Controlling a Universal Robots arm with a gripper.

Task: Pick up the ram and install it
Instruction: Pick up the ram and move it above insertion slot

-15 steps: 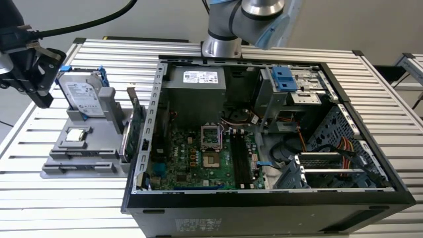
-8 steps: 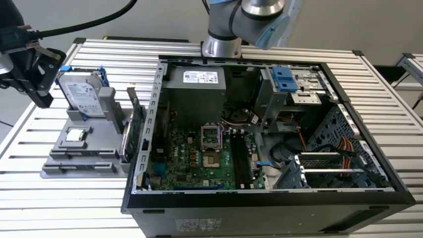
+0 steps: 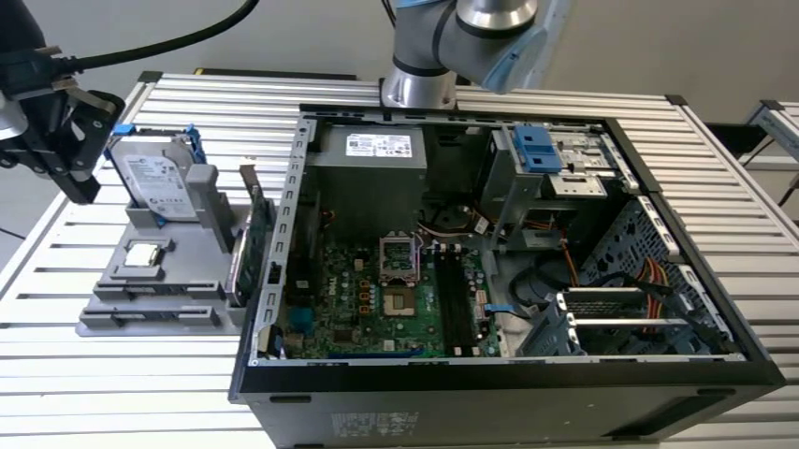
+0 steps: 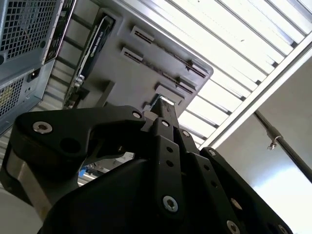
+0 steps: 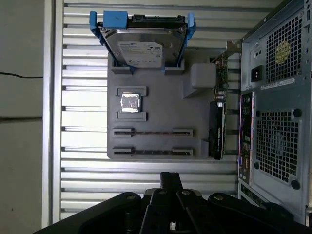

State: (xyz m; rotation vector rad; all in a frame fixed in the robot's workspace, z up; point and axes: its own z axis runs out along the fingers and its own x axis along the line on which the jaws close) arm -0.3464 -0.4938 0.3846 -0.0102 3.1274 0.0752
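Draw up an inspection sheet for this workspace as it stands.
Surface: silver slatted aluminium table, carrying everything.
Job's things: ram not made out; the two long narrow slots in the grey plastic holder tray are seen from above, contents unclear. The open black computer case exposes its green motherboard.
Clutter: silver hard drive in a blue bracket, small square silver processor chip, green expansion card standing at the tray's edge.
Grippers: black pincer at the exterior view's left, beside the hard drive.
Cables: thick black cable overhead; orange, red and yellow wires inside the case.
Surroundings: arm base behind the case.
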